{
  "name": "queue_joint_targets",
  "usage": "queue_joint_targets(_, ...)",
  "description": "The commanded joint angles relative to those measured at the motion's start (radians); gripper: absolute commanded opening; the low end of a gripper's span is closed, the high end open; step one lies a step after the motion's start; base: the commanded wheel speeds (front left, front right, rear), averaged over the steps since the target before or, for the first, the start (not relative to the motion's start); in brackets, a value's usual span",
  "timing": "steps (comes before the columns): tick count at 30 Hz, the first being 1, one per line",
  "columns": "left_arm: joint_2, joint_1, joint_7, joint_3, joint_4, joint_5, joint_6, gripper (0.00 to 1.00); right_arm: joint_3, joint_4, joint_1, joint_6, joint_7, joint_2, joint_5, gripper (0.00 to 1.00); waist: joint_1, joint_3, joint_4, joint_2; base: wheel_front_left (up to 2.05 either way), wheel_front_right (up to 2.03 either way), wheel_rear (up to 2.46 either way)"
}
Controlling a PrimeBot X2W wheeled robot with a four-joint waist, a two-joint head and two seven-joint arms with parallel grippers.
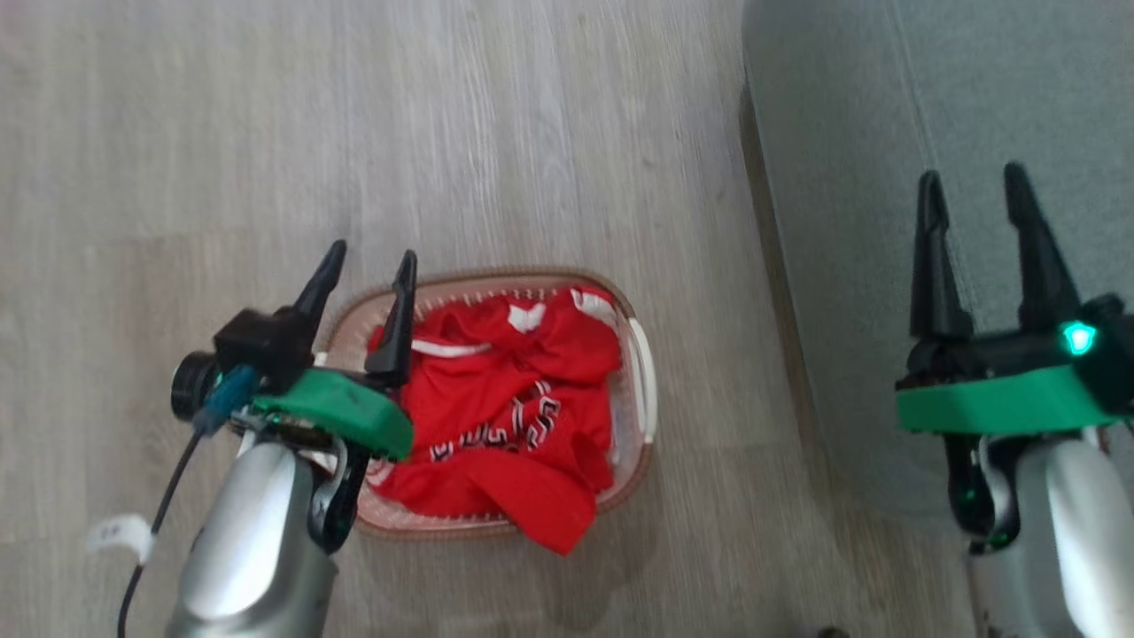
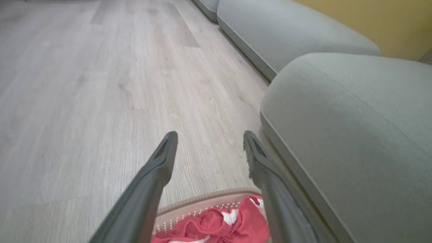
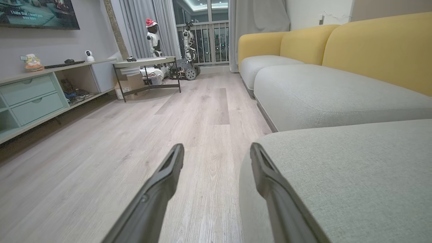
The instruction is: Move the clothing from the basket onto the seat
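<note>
The left gripper (image 1: 372, 254) has its two long dark fingers spread wide and holds nothing. It hangs over the left edge of the small oval cream-white plastic basket (image 1: 644, 372). The right gripper (image 1: 972, 175) is spread and empty too, to the right of the basket, above the big grey fabric sofa seat (image 1: 842, 133). The bright red jersey clothing (image 1: 509, 399) lies bunched inside the basket, one corner flopping over its rim. No red shows on the seat. I think the job is not started: all of it needs moving.

Home living room: yellow-backed sofa (image 3: 337, 98), wall television (image 3: 37, 13), curtains (image 3: 260, 20)
</note>
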Motion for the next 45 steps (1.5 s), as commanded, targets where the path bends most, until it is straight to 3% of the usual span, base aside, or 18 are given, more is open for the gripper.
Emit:
queue_joint_targets(1, 0.019, -0.041, 0.017, 0.019, 0.019, -0.013, -0.004, 1.00, 0.010, -0.046, -0.032, 0.000, -0.009, 0.000, -0.008, 1.00, -0.0002, 0.053, -0.028, 0.0000, 0.00, 0.00, 0.00)
queue_joint_targets(13, 0.024, -0.192, 0.109, -0.049, 0.277, -0.049, -0.006, 1.00, -0.004, -0.099, -0.098, 0.000, -0.009, 0.001, -0.004, 1.00, -0.0002, 0.200, -0.060, 0.0000, 0.00, 0.00, 0.00)
queue_joint_targets(20, 0.031, -0.315, 0.159, -0.140, 0.458, -0.090, -0.006, 1.00, -0.003, -0.173, -0.163, 0.000, -0.009, 0.001, -0.014, 1.00, -0.0002, 0.312, -0.081, 0.0000, 0.00, 0.00, 0.00)
queue_joint_targets(31, 0.048, -0.513, 0.152, -0.237, 0.695, -0.138, -0.006, 1.00, -0.003, -0.309, -0.236, 0.000, -0.009, 0.002, -0.028, 1.00, -0.0002, 0.475, -0.135, 0.0000, 0.00, 0.00, 0.00)
queue_joint_targets(45, 0.070, -0.669, 0.130, -0.309, 0.845, -0.156, -0.006, 1.00, -0.012, -0.434, -0.262, 0.000, -0.009, 0.002, -0.009, 1.00, -0.0002, 0.587, -0.187, 0.0000, 0.00, 0.00, 0.00)
